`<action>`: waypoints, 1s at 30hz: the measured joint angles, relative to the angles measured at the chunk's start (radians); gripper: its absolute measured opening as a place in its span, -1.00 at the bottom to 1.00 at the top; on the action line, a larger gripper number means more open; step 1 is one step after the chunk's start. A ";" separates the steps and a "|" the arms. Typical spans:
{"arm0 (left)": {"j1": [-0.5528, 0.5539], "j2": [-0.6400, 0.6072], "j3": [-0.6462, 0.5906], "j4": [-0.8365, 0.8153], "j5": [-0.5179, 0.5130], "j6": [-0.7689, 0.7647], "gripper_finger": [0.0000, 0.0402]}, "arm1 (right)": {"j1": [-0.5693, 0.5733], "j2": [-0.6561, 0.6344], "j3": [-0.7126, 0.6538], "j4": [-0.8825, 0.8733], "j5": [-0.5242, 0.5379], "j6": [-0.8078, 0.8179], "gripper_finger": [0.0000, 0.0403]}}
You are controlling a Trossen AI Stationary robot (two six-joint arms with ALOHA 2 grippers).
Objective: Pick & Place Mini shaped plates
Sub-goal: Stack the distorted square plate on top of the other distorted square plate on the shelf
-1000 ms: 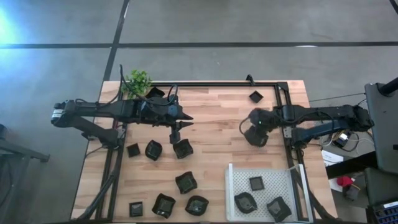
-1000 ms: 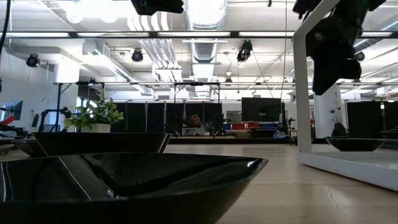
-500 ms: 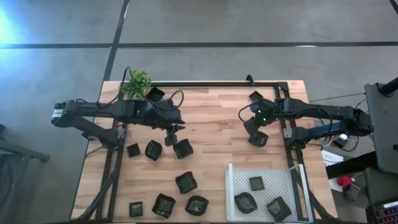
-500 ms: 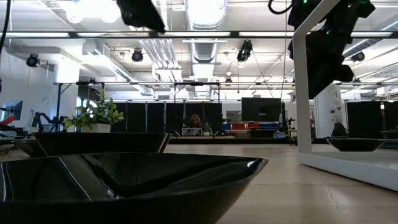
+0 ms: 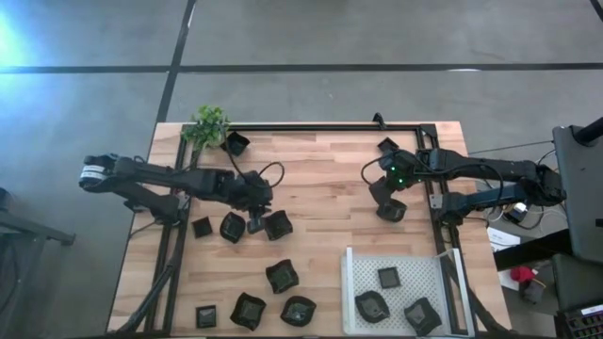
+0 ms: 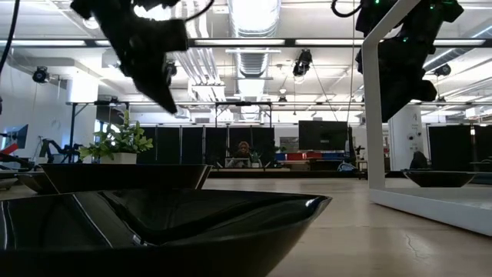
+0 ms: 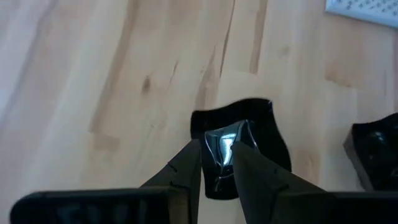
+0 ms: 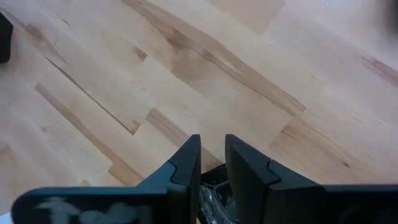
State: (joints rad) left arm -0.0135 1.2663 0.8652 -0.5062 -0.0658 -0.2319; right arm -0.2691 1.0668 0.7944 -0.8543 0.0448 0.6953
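Black fingertips of your left gripper [image 7: 217, 155] stand slightly apart, well above a glossy black square mini plate [image 7: 245, 140] on the wooden table [image 5: 320, 179]; nothing is clamped yet. Descend further before closing. Your right gripper [image 8: 212, 163] hovers empty above another black plate [image 5: 390, 209] on the table, short of the white perforated tray [image 5: 353, 273].

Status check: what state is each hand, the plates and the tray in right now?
Left hand: still well above a small black plate on the wooden table.
Right hand: raised, slightly open and empty above another black plate.
White perforated tray: holds three black plates.
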 joint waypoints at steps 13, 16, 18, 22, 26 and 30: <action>0.000 0.000 -0.290 0.326 0.001 -0.204 -0.58 | 0.000 0.000 0.000 0.000 -0.001 -0.019 -0.68; 0.000 0.000 -0.321 0.345 0.001 -0.216 -0.58 | 0.000 0.000 0.000 0.000 -0.001 -0.019 -0.68; 0.000 0.000 -0.335 0.368 0.001 -0.224 -0.58 | 0.000 0.000 0.000 0.000 0.000 -0.019 -0.68; -0.001 0.000 -0.357 0.410 0.015 -0.241 -0.58 | 0.000 0.000 0.000 0.000 0.000 -0.018 -0.68; -0.001 0.000 -0.372 0.429 0.016 -0.242 -0.58 | 0.000 0.000 0.000 0.000 -0.001 -0.018 -0.68; -0.001 0.000 -0.379 0.438 0.016 -0.246 -0.58 | 0.000 0.000 0.000 0.000 -0.001 -0.017 -0.67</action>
State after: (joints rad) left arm -0.0143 1.2663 0.4866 -0.0686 -0.0498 -0.4782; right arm -0.2687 1.0668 0.7944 -0.8543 0.0441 0.6781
